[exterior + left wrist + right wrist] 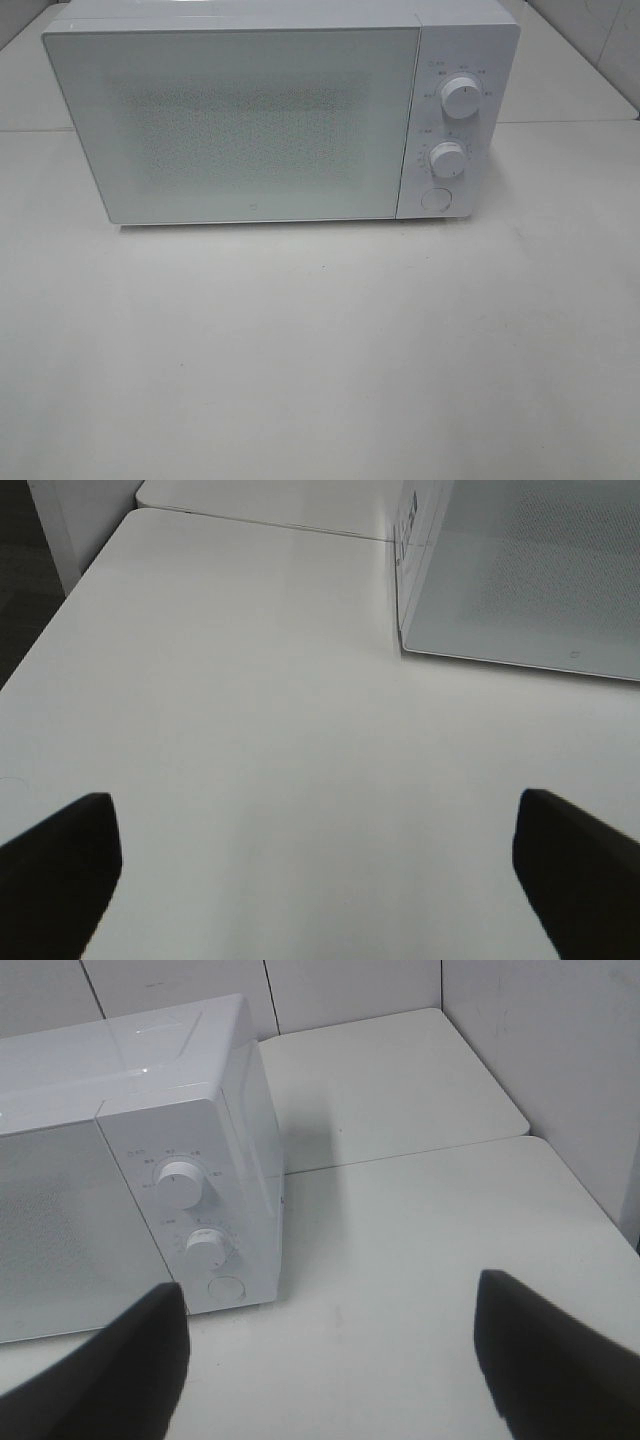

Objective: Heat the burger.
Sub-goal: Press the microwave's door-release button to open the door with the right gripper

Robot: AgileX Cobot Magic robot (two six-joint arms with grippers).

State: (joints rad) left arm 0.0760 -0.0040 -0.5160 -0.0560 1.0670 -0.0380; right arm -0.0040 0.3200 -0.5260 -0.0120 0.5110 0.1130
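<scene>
White microwave oven (250, 120), door shut, on the far part of the white worktop (320, 350); left tool (315, 805) at its near left and right tool (330, 1290) at its near right, both released and empty; burger's place cannot be told.

Test-bench setup, white microwave (250, 120), plain white table (320, 350)

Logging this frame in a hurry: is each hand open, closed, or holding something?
Left hand: open, holding nothing.
Right hand: open, holding nothing.
</scene>
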